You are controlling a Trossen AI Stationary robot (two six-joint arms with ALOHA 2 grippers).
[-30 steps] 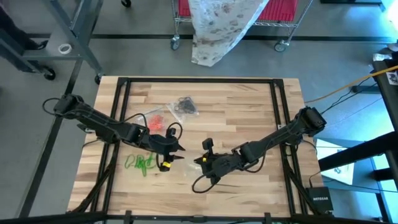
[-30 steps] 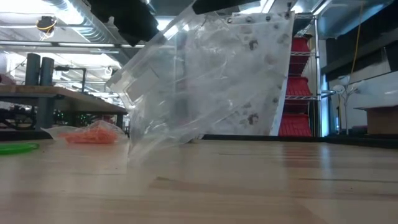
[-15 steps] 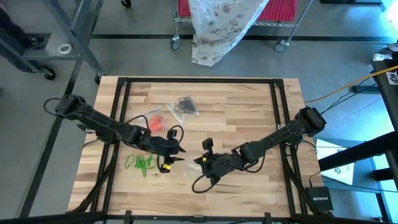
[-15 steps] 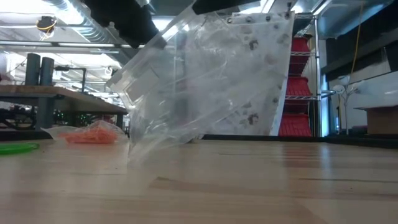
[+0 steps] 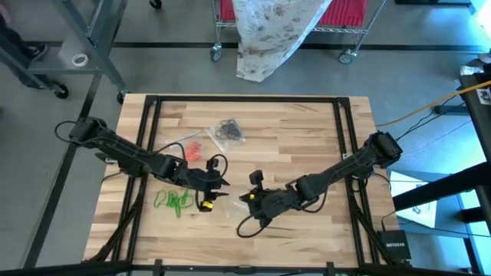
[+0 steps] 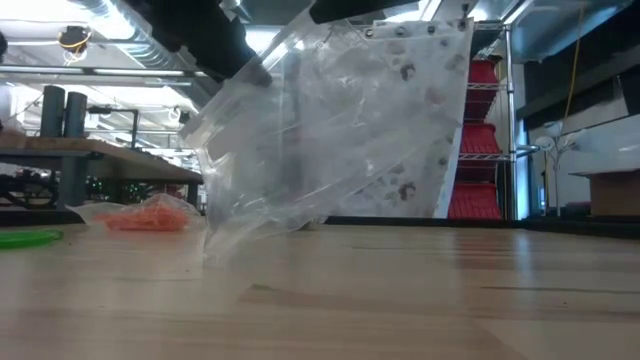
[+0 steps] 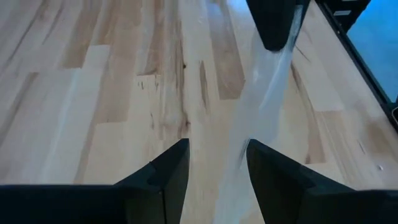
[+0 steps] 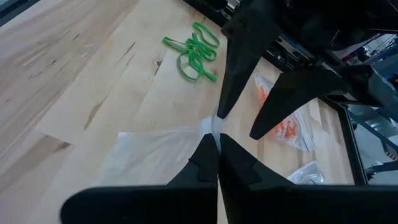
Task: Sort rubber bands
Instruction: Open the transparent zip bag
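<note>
**At mid-table: two colours bagged, green still loose**

At the middle of the table (image 5: pixel 291 130) I have both arms meeting over an empty clear bag (image 6: pixel 330 130). My right tool (image 8: pixel 217 144) is pressed together, pinching the bag's edge. My left tool (image 5: pixel 217 186) stands spread, one finger (image 8: pixel 239 56) touching the bag's rim right by that pinch, as if to open the mouth.

Progress, as I judge it: the orange-red rubber bands (image 5: pixel 192 149) sit in their own bag, and the black rubber bands (image 5: pixel 225 129) in another, both toward the far side. The green rubber bands (image 5: pixel 173 201) lie loose on the wood just beside my left arm, so they still need bagging; roughly two thirds done.

Writing: a small black box (image 5: pixel 394 246) beyond the table edge reads "NETGEAR". I can read nothing else.
</note>
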